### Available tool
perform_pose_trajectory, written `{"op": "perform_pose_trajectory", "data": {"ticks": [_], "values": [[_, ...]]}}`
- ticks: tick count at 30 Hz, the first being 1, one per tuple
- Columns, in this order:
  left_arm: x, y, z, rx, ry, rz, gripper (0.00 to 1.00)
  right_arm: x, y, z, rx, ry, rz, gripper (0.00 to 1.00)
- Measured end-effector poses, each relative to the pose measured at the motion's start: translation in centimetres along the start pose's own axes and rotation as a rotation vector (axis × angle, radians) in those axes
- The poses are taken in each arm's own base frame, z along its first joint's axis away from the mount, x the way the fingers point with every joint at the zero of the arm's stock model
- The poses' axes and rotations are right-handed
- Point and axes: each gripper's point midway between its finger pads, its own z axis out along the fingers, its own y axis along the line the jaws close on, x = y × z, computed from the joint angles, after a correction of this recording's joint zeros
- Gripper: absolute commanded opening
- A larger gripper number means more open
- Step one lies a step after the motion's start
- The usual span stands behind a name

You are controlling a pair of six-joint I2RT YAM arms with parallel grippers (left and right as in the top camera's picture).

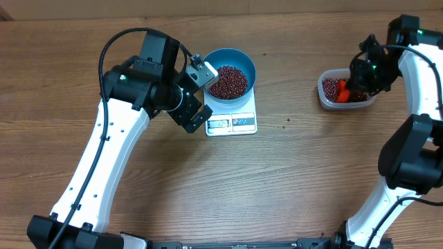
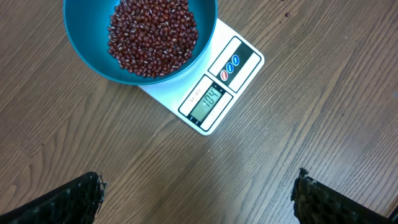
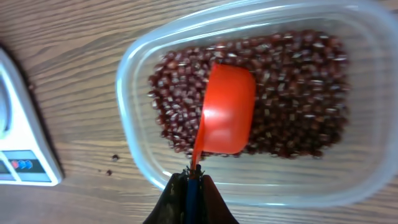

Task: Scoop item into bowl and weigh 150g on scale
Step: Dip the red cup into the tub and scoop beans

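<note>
The blue bowl [image 1: 246,63] [image 2: 87,46] stands on the white scale [image 1: 232,123] [image 2: 244,57] and holds a heap of dark red beans [image 1: 228,81] [image 2: 152,34]. The scale's display is lit. My left gripper [image 1: 202,97] [image 2: 199,186] hovers just left of the scale, open wide, with only bare wood between its fingers. At the far right, my right gripper [image 1: 344,90] [image 3: 191,177] is shut on the handle of a small red scoop [image 3: 227,115]. The scoop's cup sits among the beans [image 3: 292,81] in a clear plastic tub [image 1: 324,97] [image 3: 134,68].
A few stray beans [image 3: 115,157] lie on the wooden table between the tub and the scale. The left arm crosses the table's left side, and the right arm stands along the right edge.
</note>
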Motion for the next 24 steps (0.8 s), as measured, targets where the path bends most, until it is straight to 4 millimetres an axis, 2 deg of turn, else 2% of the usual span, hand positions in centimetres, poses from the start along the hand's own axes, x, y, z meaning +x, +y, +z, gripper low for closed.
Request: {"op": "perform_pose_trajectory", "data": {"ticks": [11, 18, 24], "values": [[0.0, 0.0, 0.0, 0.000, 0.000, 0.000, 1.00, 0.1, 1.7, 0.0, -0.118, -0.005, -0.020, 0.04], [0.0, 0.0, 0.0, 0.000, 0.000, 0.000, 0.99, -0.1, 1.0, -0.6, -0.160, -0.024, 0.003, 0.04], [0.0, 0.0, 0.0, 0.000, 0.000, 0.000, 0.99, -0.4, 0.3, -1.8, -0.262, -0.069, 0.035, 0.04]]}}
